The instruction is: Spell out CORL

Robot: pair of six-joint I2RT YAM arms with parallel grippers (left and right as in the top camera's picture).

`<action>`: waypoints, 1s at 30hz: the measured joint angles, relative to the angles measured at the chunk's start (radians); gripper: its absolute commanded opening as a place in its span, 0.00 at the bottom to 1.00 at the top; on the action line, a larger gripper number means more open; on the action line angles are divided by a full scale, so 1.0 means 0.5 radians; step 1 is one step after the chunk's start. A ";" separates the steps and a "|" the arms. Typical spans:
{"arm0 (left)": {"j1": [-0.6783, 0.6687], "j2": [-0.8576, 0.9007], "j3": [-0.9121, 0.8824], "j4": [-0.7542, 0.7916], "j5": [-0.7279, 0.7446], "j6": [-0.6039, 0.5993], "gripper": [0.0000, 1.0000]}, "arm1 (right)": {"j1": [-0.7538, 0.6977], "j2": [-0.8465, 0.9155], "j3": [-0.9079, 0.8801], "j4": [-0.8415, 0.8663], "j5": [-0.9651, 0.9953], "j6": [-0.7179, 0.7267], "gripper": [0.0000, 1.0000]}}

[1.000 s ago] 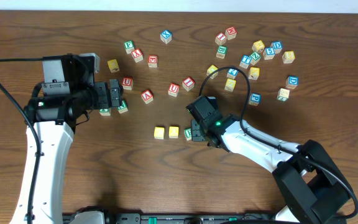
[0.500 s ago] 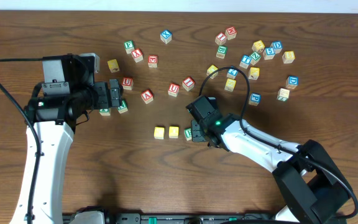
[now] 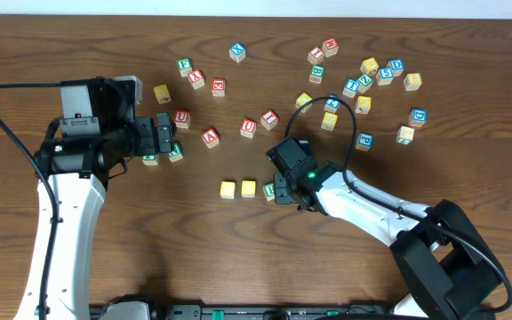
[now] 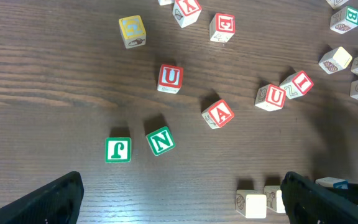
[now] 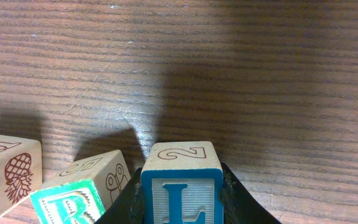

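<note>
L cube [image 5: 180,183]: clamped between right gripper [image 5: 180,202] fingers, just beside green R cube [image 5: 67,204]. Judged light, rigid, smooth wood; hold flat opposite faces squarely. Left gripper [image 4: 180,186] spread wide, empty.

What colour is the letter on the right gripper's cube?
Blue; L cube, clearest in right wrist view.

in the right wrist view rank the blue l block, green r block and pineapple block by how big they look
1. Blue L block: biggest, cropped below.
2. Green R block: smaller, cropped below.
3. Pineapple block: smallest, cut by the left edge.
</note>
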 measured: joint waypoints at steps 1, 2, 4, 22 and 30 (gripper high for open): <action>0.000 0.000 0.000 0.001 0.000 0.000 1.00 | 0.000 0.000 0.000 -0.001 -0.001 0.000 0.02; 0.000 0.000 0.000 0.000 0.000 0.000 1.00 | 0.000 0.000 0.000 -0.002 -0.002 0.001 0.06; 0.000 0.000 0.000 0.000 0.000 0.000 1.00 | 0.000 0.000 0.000 -0.007 -0.002 0.002 0.13; 0.000 0.000 0.000 0.001 0.000 0.000 1.00 | 0.004 0.022 -0.006 -0.037 -0.032 0.015 0.38; 0.000 0.000 0.000 0.000 0.000 0.000 1.00 | 0.004 0.022 -0.005 -0.037 -0.030 0.014 0.39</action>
